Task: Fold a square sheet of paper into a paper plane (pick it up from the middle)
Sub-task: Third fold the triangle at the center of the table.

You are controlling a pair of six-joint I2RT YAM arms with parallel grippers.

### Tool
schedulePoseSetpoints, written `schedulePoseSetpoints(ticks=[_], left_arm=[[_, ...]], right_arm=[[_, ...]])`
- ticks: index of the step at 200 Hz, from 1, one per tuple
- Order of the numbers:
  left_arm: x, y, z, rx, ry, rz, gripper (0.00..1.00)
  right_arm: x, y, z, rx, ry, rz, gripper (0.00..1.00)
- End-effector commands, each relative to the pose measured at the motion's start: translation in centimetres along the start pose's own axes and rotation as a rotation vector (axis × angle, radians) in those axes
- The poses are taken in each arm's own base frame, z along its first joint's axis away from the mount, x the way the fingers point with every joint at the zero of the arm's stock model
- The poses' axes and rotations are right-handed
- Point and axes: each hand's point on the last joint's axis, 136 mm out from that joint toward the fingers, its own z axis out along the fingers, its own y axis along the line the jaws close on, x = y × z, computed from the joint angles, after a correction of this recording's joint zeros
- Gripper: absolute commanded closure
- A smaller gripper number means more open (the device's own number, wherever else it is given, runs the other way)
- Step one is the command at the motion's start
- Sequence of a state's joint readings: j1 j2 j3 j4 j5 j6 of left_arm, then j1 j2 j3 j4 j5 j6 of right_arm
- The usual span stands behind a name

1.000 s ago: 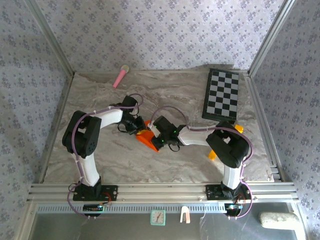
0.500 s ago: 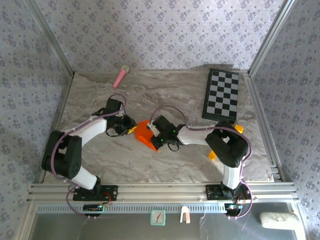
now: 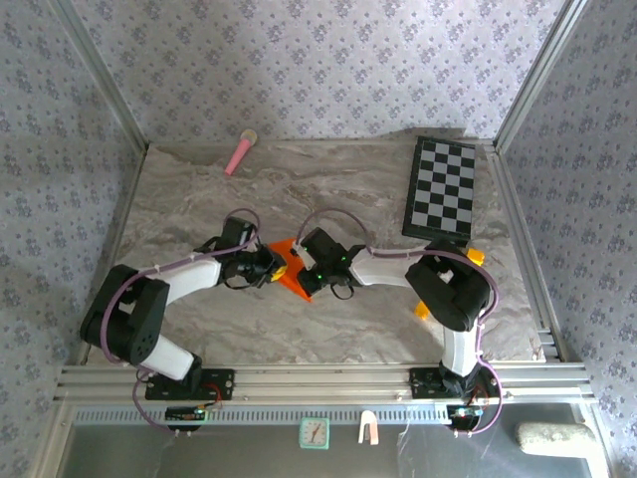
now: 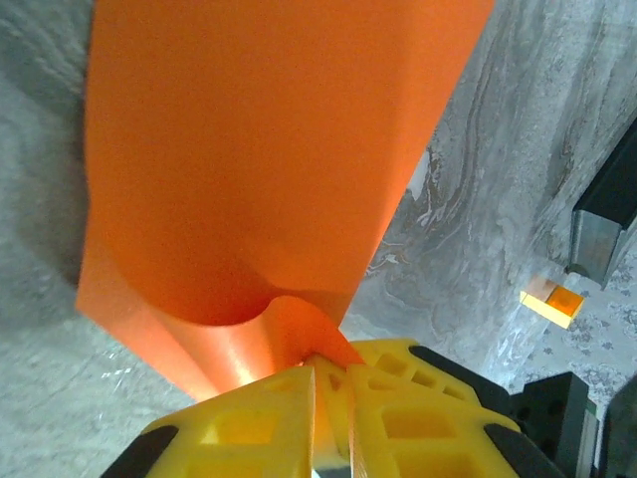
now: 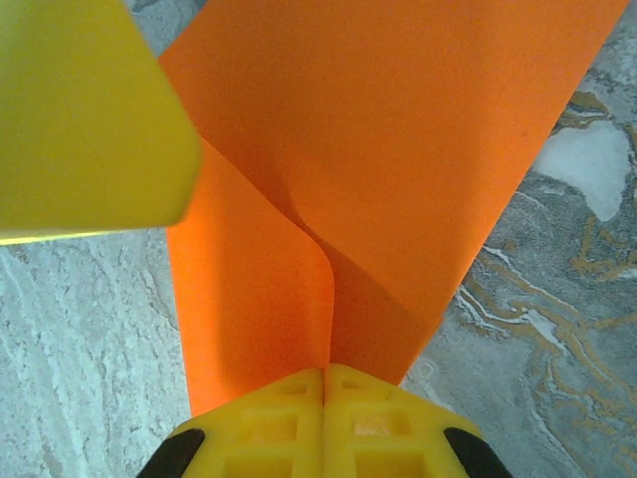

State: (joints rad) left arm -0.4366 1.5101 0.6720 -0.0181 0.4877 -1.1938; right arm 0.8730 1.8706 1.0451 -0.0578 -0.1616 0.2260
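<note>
1. Two grippers meet at the middle of the marble-patterned table [image 3: 199, 199], and the orange sheet of paper [image 3: 290, 279] is between them.
2. Seen from above, the left gripper [image 3: 273, 267] is placed at the sheet's left side and the right gripper [image 3: 305, 275] at its right side.
3. In the left wrist view, the yellow fingers of the left gripper [image 4: 318, 370] are slightly open at the near edge of the orange sheet of paper [image 4: 269, 149]. The paper curls up there, and the rest of the sheet rises away from the fingers as a broad bowed panel.
4. In the right wrist view, the fingers of the right gripper [image 5: 325, 383] are pressed together on the orange sheet of paper [image 5: 418, 149]. Two layers are seen to overlap just ahead of the fingertips, with a soft rolled fold between them.
5. One yellow finger [image 5: 80, 110] of the other gripper is seen at the upper left of the right wrist view, against the paper.
6. A black-and-white checkerboard [image 3: 441, 189] lies at the far right of the table, well apart from the sheet.
7. A pink stick [image 3: 240, 151] lies at the far edge, left of centre.
8. A small yellow-orange block [image 4: 552, 302] is seen on the table in the left wrist view.
9. A small teal clock [image 3: 315, 433] is placed below the front rail; its dial markings are too small to be read.
</note>
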Motion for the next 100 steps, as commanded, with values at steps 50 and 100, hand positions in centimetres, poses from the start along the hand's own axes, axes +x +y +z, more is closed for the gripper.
schedulePoseSetpoints(ticks=[50,100], left_arm=[[0.3,0.6,1.2,-0.025,0.02,-0.001,0.85],[0.7,2.4,0.9,-0.082,0.019,-0.003,0.85]], right_arm=[[1.7,-0.4,0.8,0.017,0.092,0.032,0.99],[2.0,-0.6,0.9,0.027,0.108,0.035,0.98]])
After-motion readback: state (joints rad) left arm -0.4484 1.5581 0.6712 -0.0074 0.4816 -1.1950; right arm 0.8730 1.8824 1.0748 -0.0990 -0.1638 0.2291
